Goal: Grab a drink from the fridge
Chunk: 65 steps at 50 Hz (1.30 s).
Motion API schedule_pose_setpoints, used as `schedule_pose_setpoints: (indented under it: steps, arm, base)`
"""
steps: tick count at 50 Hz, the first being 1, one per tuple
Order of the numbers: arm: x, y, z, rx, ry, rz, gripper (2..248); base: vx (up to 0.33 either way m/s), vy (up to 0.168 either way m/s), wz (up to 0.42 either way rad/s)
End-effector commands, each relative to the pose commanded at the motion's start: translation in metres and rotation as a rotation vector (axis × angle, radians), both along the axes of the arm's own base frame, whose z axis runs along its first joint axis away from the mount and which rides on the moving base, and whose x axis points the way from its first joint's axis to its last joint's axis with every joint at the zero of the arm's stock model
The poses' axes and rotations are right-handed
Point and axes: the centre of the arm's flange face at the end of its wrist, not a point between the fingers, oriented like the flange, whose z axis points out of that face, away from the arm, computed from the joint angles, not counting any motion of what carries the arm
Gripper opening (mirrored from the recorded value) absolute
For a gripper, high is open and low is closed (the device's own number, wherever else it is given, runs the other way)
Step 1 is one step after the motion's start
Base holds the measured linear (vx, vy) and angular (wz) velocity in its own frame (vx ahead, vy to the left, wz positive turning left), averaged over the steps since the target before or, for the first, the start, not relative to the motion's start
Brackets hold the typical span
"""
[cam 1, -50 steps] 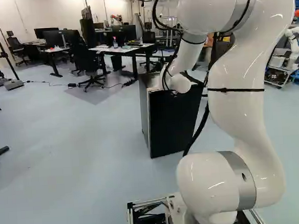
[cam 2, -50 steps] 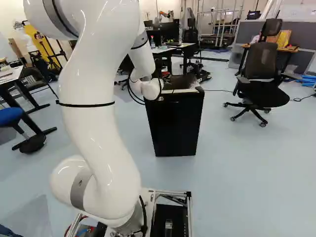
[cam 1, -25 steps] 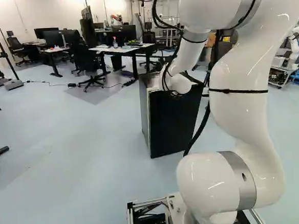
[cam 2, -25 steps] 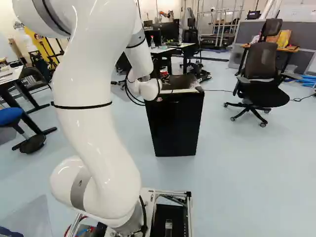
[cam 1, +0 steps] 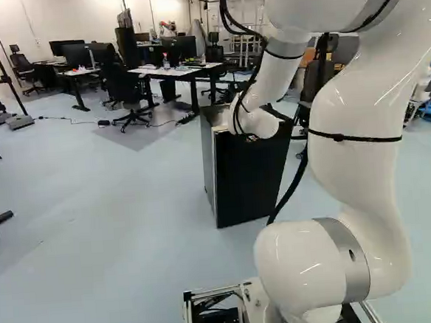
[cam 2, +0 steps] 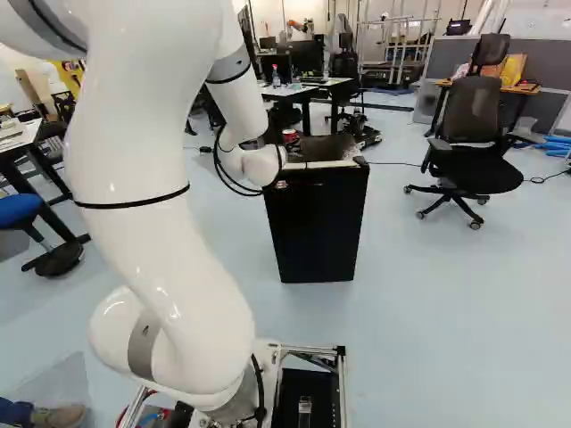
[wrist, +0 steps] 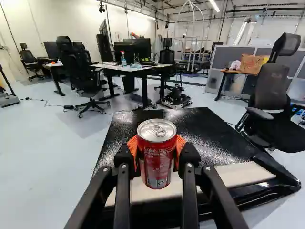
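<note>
Spreads out as pale blue floor [cam 1: 93,214]. Carries a black fridge [cam 2: 317,227], several desks [cam 1: 166,73] and wheeled office chairs [cam 2: 473,111].

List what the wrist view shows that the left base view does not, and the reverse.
Only the wrist view: the red can, its silver top up, gripped between the two orange-padded fingers of the hand.

Only the left base view: the arm's white links rising from the base joint, and the fridge's tall black front down to the floor.

Both: the fridge's dark top, the desk beyond it and the bottle on that desk.
</note>
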Motion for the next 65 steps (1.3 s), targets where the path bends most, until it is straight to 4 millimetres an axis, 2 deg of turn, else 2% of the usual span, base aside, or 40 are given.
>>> schedule_pose_setpoints:
  steps: [15, 43, 65]
  arm:
    - [-0.041, 0.013, 0.001, 0.006, 0.031, 0.012, 98]
    - [-0.133, 0.036, -0.009, 0.018, 0.098, 0.037, 98]
    - [-0.185, 0.046, -0.023, 0.023, 0.136, 0.051, 98]
  base:
    - [0.0, 0.0, 0.0]
    - [0.0, 0.0, 0.0]
    - [0.0, 0.0, 0.0]
